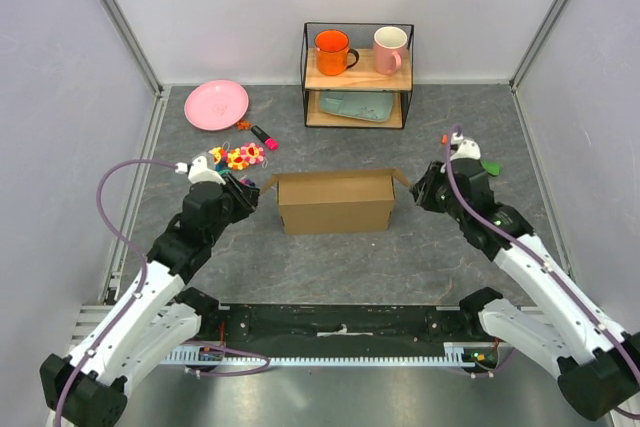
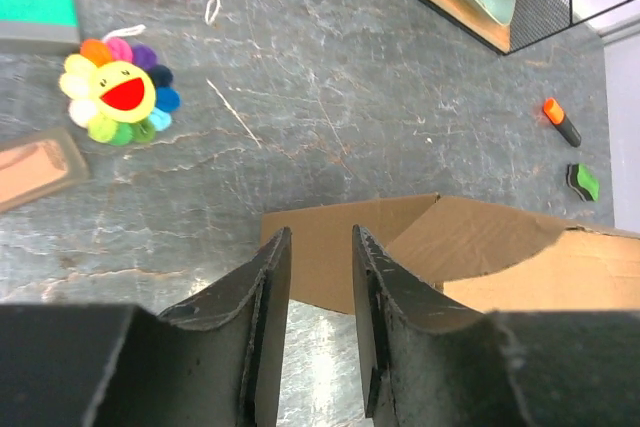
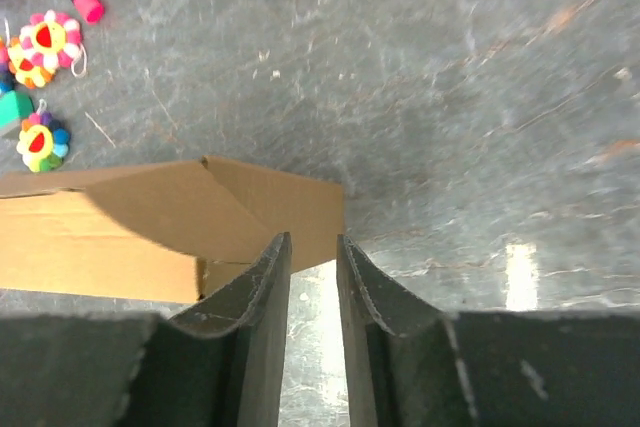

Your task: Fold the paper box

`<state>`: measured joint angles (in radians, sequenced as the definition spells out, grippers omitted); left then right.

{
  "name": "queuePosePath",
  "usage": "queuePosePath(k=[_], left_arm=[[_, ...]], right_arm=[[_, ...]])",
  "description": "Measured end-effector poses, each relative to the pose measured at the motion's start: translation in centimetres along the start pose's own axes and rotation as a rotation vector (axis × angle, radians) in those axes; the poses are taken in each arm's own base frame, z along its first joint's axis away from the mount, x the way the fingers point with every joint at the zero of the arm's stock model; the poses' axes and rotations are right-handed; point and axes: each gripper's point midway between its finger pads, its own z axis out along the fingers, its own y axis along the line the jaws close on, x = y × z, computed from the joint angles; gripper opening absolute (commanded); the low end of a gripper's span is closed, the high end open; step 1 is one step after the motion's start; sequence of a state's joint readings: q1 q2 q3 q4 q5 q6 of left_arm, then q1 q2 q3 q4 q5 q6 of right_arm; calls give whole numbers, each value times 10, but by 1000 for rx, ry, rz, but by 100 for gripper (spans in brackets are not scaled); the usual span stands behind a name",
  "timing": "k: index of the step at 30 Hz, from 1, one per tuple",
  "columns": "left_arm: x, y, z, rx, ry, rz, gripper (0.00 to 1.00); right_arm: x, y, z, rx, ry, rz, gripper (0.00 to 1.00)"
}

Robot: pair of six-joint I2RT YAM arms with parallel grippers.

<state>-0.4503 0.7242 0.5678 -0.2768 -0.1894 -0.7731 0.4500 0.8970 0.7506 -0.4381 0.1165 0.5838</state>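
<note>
The paper box [image 1: 335, 209] stands in the middle of the table [image 1: 400, 277], its end flaps splayed outward. The left tool [image 2: 320, 237] faces the left flap [image 2: 330, 257] and the right tool [image 3: 313, 240] faces the right flap [image 3: 290, 209]. One at each end likely lets both flaps fold in together. Both tools are released, jaws slightly parted with nothing between them.
</note>
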Motion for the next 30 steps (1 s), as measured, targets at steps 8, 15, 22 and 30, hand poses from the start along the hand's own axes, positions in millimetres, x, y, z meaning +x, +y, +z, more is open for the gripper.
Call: queuePosePath(k=[8,15,22,30], left_arm=[[-23,25,-28,-127,-90,52,45],[-41,21,-45,-131,-117,112,48],[-71,-2,-65,-71,-182,138,49],[-76,-9,-67,-60,-175,146,50]], right_arm=[[-63,14,-58,-37,-191,-113,71],[-62,27,-54,-100,-163,-228,66],[-48,36,-37,-148,-98,-316,65],[-30,39,-14,-149,-10,-363,57]])
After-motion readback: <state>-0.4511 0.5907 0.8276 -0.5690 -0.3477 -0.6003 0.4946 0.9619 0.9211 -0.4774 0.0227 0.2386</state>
